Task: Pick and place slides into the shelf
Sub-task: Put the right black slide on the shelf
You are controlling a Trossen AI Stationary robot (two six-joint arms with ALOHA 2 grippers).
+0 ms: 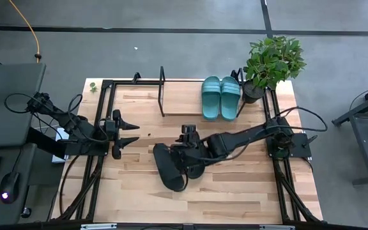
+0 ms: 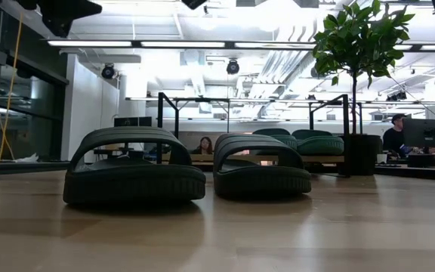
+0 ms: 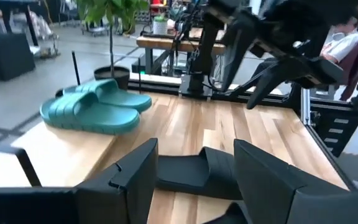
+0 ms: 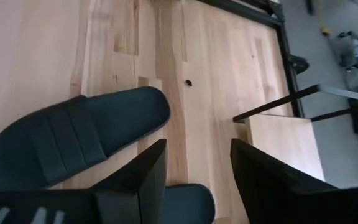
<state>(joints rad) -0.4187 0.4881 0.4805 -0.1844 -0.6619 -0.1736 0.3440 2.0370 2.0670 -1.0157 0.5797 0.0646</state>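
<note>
Hovering open over black slides (image 1: 171,167), right gripper (image 1: 185,135).

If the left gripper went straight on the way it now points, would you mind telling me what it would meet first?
Most likely the right gripper, held above the table just past the left gripper and its open jaws. The right gripper sits above the black pair; how far beyond is unclear.

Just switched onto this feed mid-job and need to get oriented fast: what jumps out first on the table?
Two black slides lie side by side on the bare table near its middle, with the right gripper open above them. Two teal-green slides already sit paired on the shelf at the far edge, beside a potted plant. The left gripper waits open at the table's left side.
</note>
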